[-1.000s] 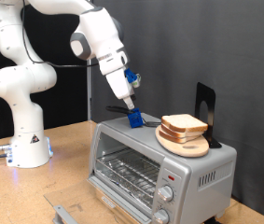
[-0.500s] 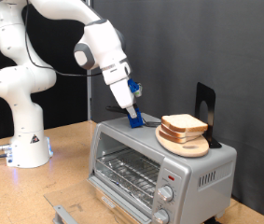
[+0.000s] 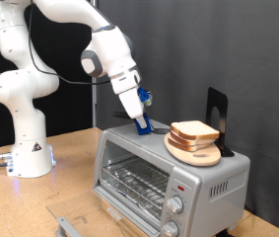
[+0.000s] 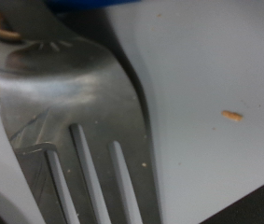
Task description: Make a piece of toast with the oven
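A stack of toast [image 3: 194, 130] slices lies on a round light-wood board [image 3: 192, 153] on top of the silver oven [image 3: 139, 148]. My gripper [image 3: 141, 124] reaches down to the oven's top, just to the exterior view's left of the board. It is open beside a metal fork [image 3: 159, 128] whose end points towards the toast. In the wrist view the fork's tines [image 4: 76, 131] fill the frame, close over the grey oven top [image 4: 215, 65], where a crumb [image 4: 230, 116] lies. The oven's door [image 3: 75, 223] hangs open, showing the wire rack [image 3: 139, 180].
A black upright stand [image 3: 216, 109] is on the oven behind the board. Two knobs [image 3: 176, 205] sit at the oven's front right. The robot's white base [image 3: 26, 148] stands on the wooden table at the exterior view's left.
My gripper has moved down towards the oven top. The toast and board have not moved.
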Tool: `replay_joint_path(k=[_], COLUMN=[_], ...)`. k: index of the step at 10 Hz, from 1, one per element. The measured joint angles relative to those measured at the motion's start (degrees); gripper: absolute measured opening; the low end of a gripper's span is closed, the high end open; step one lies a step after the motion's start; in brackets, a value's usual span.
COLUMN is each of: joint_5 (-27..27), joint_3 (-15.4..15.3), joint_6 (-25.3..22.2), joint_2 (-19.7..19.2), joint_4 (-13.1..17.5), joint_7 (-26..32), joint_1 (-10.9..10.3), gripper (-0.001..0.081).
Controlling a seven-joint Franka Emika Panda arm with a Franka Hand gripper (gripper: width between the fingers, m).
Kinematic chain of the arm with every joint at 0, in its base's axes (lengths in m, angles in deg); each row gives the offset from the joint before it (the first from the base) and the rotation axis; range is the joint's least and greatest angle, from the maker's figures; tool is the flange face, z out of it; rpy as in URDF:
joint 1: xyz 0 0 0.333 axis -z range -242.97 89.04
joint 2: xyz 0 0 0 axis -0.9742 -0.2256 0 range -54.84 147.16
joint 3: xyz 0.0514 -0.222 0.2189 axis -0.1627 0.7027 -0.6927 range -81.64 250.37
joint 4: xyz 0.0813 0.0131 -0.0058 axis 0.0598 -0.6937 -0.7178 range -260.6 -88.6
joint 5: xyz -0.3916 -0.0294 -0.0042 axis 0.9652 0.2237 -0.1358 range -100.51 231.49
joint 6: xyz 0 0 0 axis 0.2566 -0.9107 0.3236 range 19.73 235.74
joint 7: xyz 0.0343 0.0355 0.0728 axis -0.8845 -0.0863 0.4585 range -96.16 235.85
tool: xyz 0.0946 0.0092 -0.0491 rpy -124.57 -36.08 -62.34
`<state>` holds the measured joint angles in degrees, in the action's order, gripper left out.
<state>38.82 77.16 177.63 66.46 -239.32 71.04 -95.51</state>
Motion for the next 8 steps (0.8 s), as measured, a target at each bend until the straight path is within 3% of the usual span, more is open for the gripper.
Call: replay_joint_path(k=[7,8], joint_5=[-1.2,-1.4], joint_3=[-0.1,0.0], joint_6=[0.6,0.6], joint_2=[-0.9,-0.9], joint_4=[0.1,0.1], joint_7=[-0.1,-0.1], joint_1=[0.0,0.0], gripper=[0.0682,0.0592])
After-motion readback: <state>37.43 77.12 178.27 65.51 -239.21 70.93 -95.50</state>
